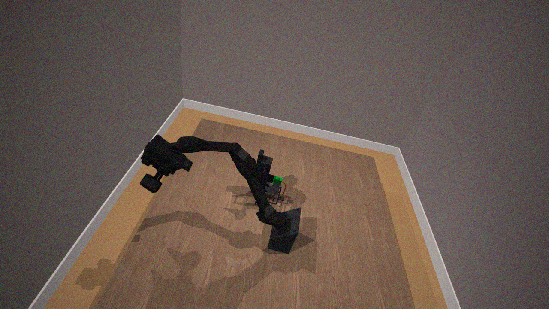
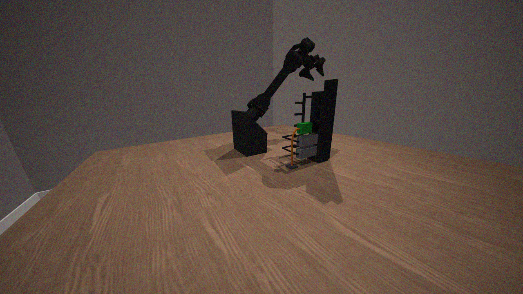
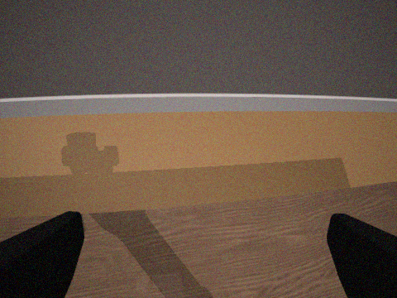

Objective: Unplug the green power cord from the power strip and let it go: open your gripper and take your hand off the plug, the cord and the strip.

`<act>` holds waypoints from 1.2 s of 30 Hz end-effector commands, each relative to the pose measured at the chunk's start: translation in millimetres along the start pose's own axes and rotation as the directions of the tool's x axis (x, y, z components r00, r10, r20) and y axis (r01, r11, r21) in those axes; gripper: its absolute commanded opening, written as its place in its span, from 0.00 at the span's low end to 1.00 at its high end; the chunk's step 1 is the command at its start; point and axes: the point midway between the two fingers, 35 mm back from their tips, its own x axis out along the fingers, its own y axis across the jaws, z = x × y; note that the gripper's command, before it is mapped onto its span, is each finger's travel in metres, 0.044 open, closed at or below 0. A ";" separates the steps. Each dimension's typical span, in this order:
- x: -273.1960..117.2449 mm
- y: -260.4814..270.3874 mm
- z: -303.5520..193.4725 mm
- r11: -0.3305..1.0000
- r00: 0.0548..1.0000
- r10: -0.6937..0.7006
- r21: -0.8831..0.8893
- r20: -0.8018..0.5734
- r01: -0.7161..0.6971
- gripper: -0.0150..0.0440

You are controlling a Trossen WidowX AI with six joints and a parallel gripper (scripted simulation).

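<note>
Claw (image 2: pixel 314 69) wide open, nothing btwn fingers, up high, well clear of green plug (image 2: pixel 304 127) seated in strip (image 2: pixel 323 120).

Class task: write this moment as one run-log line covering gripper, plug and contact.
black parallel-jaw gripper: open, empty, raised | green block-shaped plug: seated in upright black power strip | contact: none | unplugging: not yet done

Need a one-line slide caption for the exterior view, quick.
Arm raised, open gripper high above the upright power strip, green plug still seated, untouched.
</note>
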 end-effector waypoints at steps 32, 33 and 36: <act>152.3 -84.1 -114.4 0.933 0.876 -0.342 -0.015 -0.341 0.359 0.53; 156.4 -90.9 -119.6 0.927 0.866 -0.353 -0.009 -0.356 0.374 0.53; 167.2 -112.6 -135.5 0.907 0.834 -0.381 0.012 -0.400 0.421 0.53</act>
